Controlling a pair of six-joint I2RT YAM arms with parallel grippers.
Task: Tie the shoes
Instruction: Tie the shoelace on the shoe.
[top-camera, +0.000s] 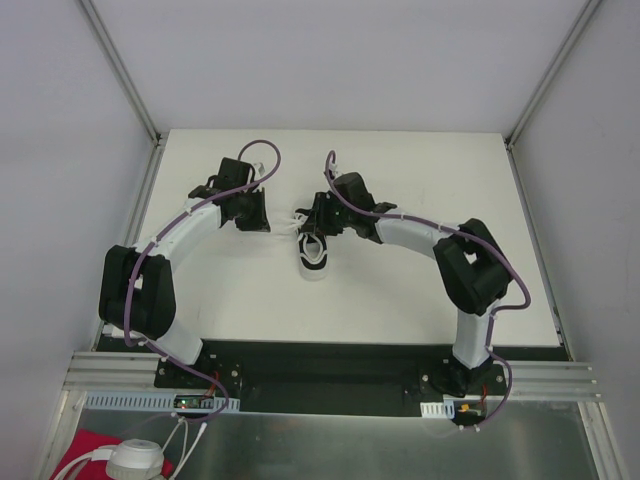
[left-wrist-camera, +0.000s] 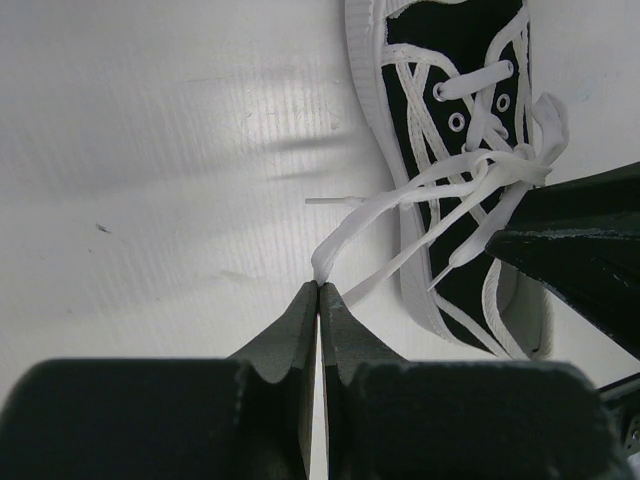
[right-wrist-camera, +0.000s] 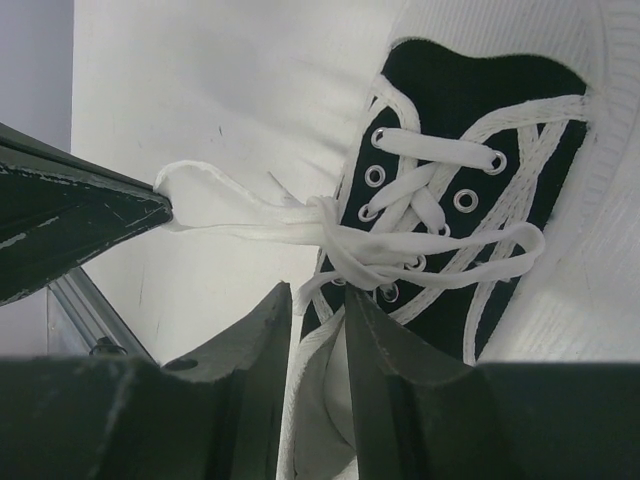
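Pale walls (top-camera: 300, 60) close in a white counter (top-camera: 400, 180), and the small black sneaker (top-camera: 314, 262) lies near its middle in the overhead view, its heel end turned toward 6 o'clock. The left arm (top-camera: 185, 235) curves in from 8 o'clock and the right arm (top-camera: 420, 235) from 4 o'clock. The left jaws sit near the sneaker at its 10 o'clock, apart from the canvas. The right jaws hang over the sneaker's 12 o'clock end.

From the left wrist camera, the left jaws are pressed together on a loop of the white laces (left-wrist-camera: 400, 200). The loop rises from the tips and runs toward 2 o'clock to the bunched crossing over the eyelets. The sneaker (left-wrist-camera: 450, 40) fills the 1 o'clock corner, and a dark finger of the other arm comes in at 3 o'clock, meeting the laces there.

From the right wrist camera, the knot (right-wrist-camera: 345, 245) sits over the lower eyelets of the sneaker (right-wrist-camera: 470, 100). One loop stretches toward 9 o'clock to the other arm's finger, and another lies across the canvas toward 3 o'clock. The right jaws are partly open, with nothing held between them.
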